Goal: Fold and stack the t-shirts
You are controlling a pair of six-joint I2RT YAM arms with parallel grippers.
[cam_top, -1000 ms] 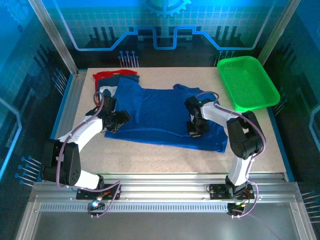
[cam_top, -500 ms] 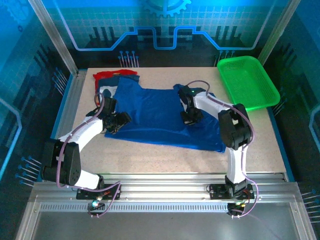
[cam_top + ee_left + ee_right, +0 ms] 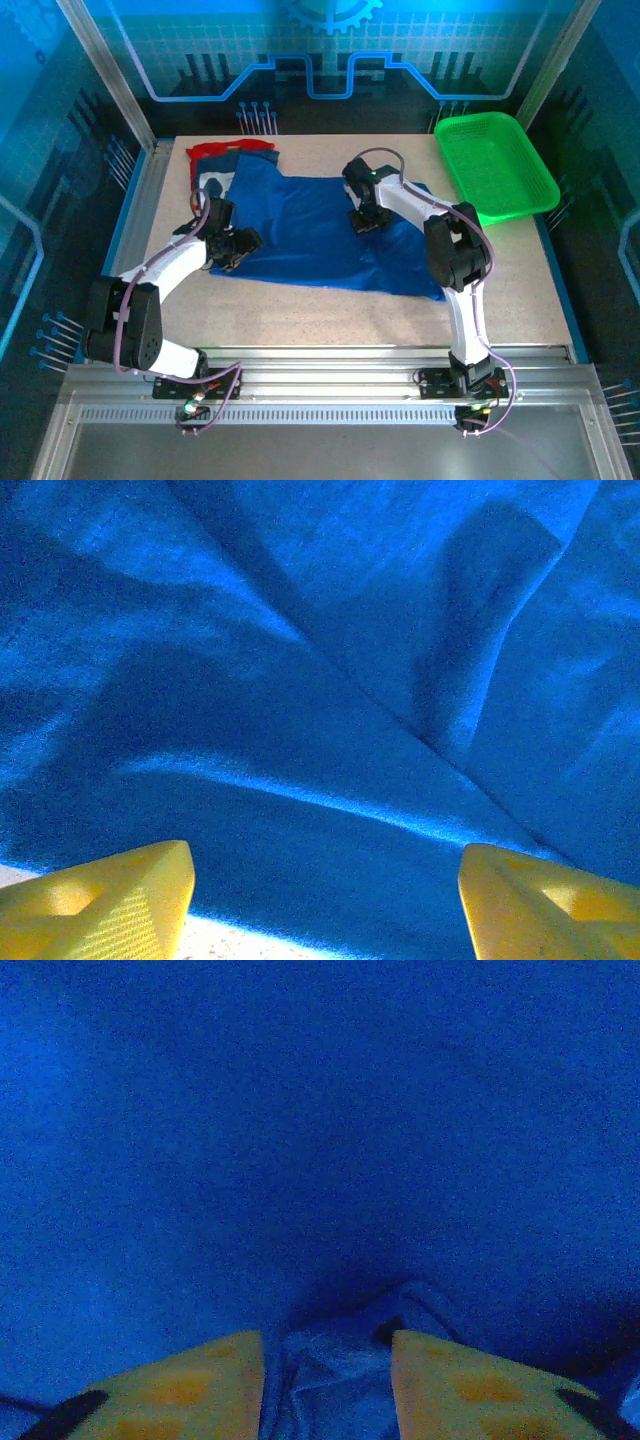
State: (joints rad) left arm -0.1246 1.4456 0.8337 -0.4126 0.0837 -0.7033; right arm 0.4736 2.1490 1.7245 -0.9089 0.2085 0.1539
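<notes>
The blue t-shirt (image 3: pixel 300 235) is spread on the tabletop (image 3: pixel 330 320), long axis left to right; its near-left hem is straddled by the released left pincer (image 3: pixel 240 245); a mid-shirt fold is lodged between the parted right pincer (image 3: pixel 365 217), grip undeterminable.

The red t-shirt (image 3: pixel 232 149) at the far left corner of the surface (image 3: pixel 300 310) lies mostly under the folded dark blue and white t-shirt (image 3: pixel 300 225), with only a strip of it showing. In the dim, soft right wrist view a bunch of blue cloth sits between the right tool's (image 3: pixel 325 1345) fingers; whether it is pinched cannot be told. The left tool's (image 3: pixel 325 865) fingers are cut off by the picture's bottom edge.
</notes>
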